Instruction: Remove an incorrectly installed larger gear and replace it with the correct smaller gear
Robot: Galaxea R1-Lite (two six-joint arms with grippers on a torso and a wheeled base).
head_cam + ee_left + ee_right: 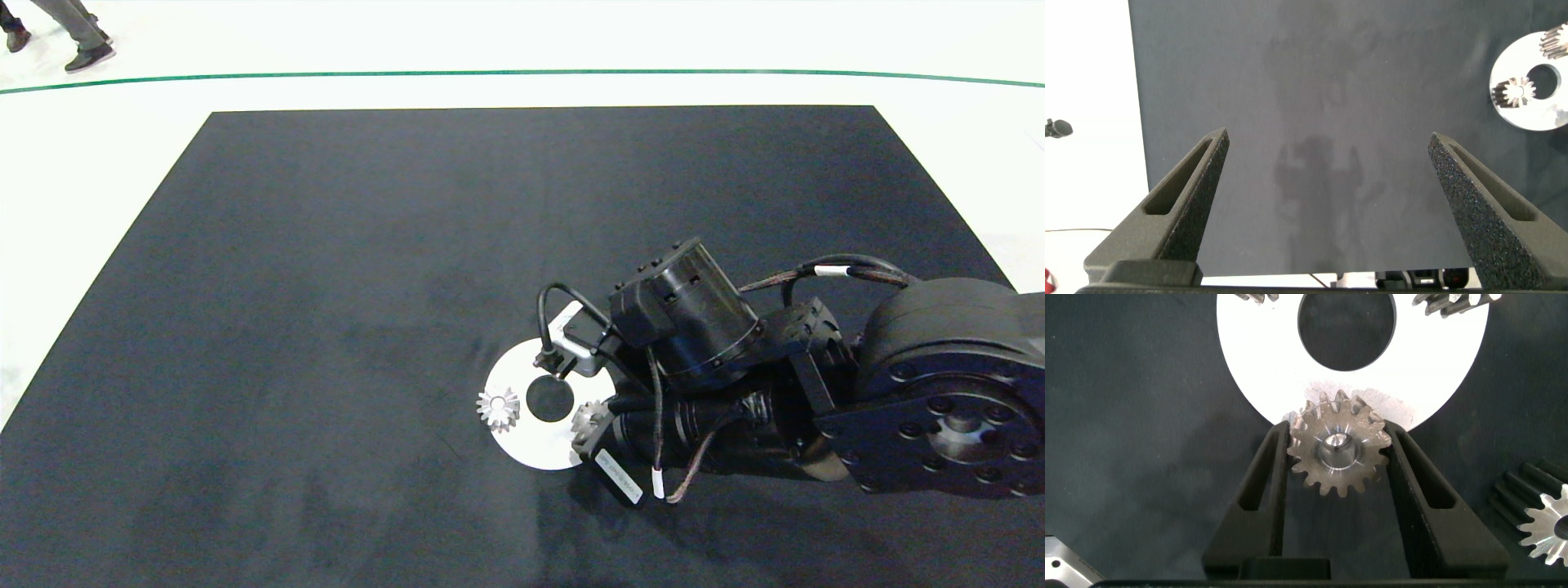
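Note:
A white ring plate [522, 445] lies on the black mat. My right gripper [1337, 434] is shut on the smaller gear [1337, 453], a silver gear with short blunt teeth standing at the plate's [1266, 384] near rim; in the head view the smaller gear [586, 416] shows just ahead of the arm. The larger gear [1550, 529], with pointed star-like teeth, lies on the mat beside the right fingers, cut off by the picture's edge. Two more gears [1449, 300] sit on the plate's far side. My left gripper [1328, 137] hangs open over bare mat, far from the plate [1535, 114].
One of the two far-side gears sits on the plate's left rim. The right arm [816, 384] covers the mat right of the plate. The black mat [326, 286] lies on a white floor, and a person's shoes [88, 55] show at the top left.

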